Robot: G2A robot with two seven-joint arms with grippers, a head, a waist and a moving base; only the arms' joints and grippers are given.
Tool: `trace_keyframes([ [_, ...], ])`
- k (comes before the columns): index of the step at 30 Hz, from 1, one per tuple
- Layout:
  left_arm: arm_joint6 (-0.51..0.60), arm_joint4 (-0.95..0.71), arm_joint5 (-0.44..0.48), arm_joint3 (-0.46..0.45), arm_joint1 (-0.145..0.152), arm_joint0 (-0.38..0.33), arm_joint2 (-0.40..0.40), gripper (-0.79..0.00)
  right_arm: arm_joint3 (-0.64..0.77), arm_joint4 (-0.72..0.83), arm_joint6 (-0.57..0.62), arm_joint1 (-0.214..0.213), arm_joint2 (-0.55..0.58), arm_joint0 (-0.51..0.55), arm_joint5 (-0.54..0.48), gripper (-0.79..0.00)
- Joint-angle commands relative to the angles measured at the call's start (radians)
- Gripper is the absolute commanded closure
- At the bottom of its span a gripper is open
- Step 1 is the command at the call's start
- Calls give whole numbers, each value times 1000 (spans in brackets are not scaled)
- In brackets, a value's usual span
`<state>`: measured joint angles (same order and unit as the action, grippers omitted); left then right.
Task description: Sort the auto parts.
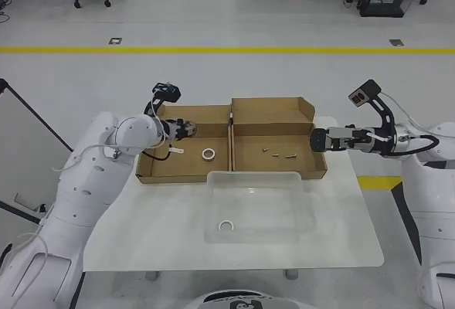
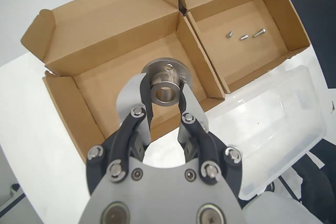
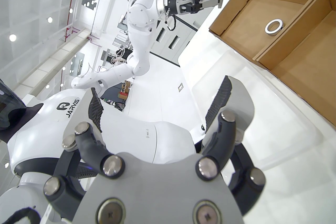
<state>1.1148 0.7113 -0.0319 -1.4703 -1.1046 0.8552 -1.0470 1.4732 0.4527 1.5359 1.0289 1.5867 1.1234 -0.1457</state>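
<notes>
- Left gripper [image 2: 163, 91]: pinching flanged metal bushing [image 2: 168, 69], above left box [image 2: 110, 33].
- Right gripper [image 3: 160, 88]: fingers [image 3: 218, 101] spread, beside right box [image 1: 317, 147].
- Ring [image 3: 274, 26]: inside left box.
- Three bolts [image 2: 243, 37]: inside right box.

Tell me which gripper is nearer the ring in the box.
Left. The left gripper hangs over the box holding the ring; the right gripper is at the outer side of the neighbouring box.
</notes>
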Motion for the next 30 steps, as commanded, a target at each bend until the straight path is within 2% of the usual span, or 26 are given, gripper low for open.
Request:
trace_keyframes([
  [1,5,-3,-11,65,-12,-39,38,0,0,0,0,0,0,0,0,-785],
  [8,31,-29,-58,239,-56,-139,145,0,0,0,0,0,0,0,0,-785],
  [18,22,-82,-61,411,-105,-194,230,0,0,0,0,0,0,0,0,-785],
  [26,17,-79,-84,497,-139,-220,289,0,0,0,0,0,0,0,0,-785],
  [30,17,-79,-84,497,-139,-220,289,0,0,0,0,0,0,0,0,-785],
])
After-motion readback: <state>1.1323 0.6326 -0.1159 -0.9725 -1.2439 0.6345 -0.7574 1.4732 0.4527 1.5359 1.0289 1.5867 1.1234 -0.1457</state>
